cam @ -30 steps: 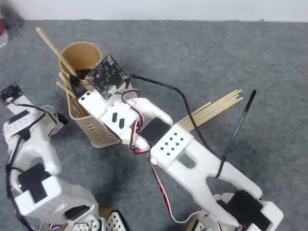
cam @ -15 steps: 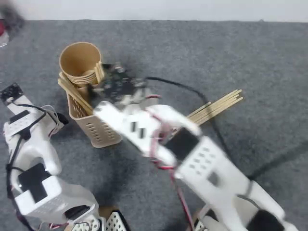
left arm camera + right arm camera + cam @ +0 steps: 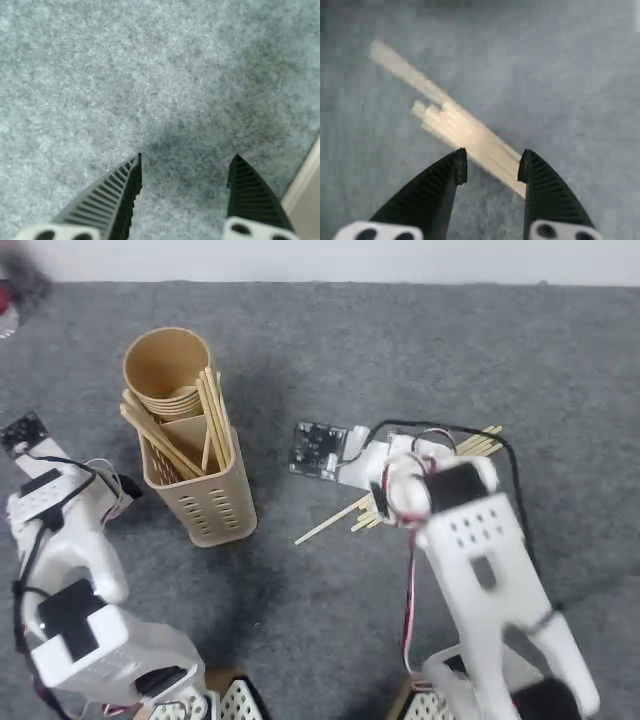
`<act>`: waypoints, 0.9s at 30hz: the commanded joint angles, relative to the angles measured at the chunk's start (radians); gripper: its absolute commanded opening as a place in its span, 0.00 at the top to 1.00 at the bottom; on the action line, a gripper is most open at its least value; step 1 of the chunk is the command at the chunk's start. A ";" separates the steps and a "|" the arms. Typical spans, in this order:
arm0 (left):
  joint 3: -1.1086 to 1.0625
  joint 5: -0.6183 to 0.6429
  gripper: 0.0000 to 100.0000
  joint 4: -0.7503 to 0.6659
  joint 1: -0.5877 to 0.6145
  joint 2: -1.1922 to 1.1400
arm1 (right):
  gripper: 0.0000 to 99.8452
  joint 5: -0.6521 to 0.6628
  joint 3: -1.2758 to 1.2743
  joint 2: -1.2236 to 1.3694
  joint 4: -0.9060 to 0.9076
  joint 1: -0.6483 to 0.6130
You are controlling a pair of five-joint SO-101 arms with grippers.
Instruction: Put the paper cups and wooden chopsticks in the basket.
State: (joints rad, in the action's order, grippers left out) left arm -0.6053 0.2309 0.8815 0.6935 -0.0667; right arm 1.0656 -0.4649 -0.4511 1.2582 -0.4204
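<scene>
A tan slotted basket [image 3: 200, 495] stands on the grey carpet with stacked paper cups [image 3: 165, 365] and several wooden chopsticks [image 3: 208, 418] leaning in it. More chopsticks [image 3: 345, 520] lie loose on the carpet to its right, running under my right arm [image 3: 450, 505]. In the right wrist view my right gripper [image 3: 492, 167] is open just above this bundle of chopsticks [image 3: 452, 122], one finger on each side of it. My left gripper [image 3: 186, 162] is open over bare carpet, holding nothing; the left arm [image 3: 55, 525] is left of the basket.
The carpet behind the basket is bare. A pale beige edge [image 3: 306, 187] shows beside the left gripper. A black cable [image 3: 505, 455] loops over the right arm near the far ends of the loose chopsticks.
My right arm has drawn back from over the basket toward the right and now hangs over the loose chopsticks. The chopstick that it held now stands in the basket. The left arm kept still.
</scene>
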 commanded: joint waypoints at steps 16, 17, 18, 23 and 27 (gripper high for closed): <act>0.012 -0.006 0.74 0.000 0.000 0.032 | 0.83 0.239 0.440 0.845 -0.068 0.136; 0.012 -0.006 0.74 0.000 0.000 0.032 | 0.83 0.242 0.456 0.869 -0.068 0.137; 0.012 -0.006 0.74 0.000 0.000 0.032 | 0.83 0.252 0.466 0.889 -0.067 0.139; 0.012 -0.006 0.74 -0.002 0.000 0.032 | 0.94 0.290 0.494 0.934 -0.031 0.150; 0.012 -0.006 0.74 -0.002 0.000 0.032 | 0.96 0.342 0.500 0.938 0.048 0.156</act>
State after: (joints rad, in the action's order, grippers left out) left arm -0.6053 0.2309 0.8815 0.6935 -0.0667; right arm 1.3587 0.0307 0.4879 1.2398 -0.2823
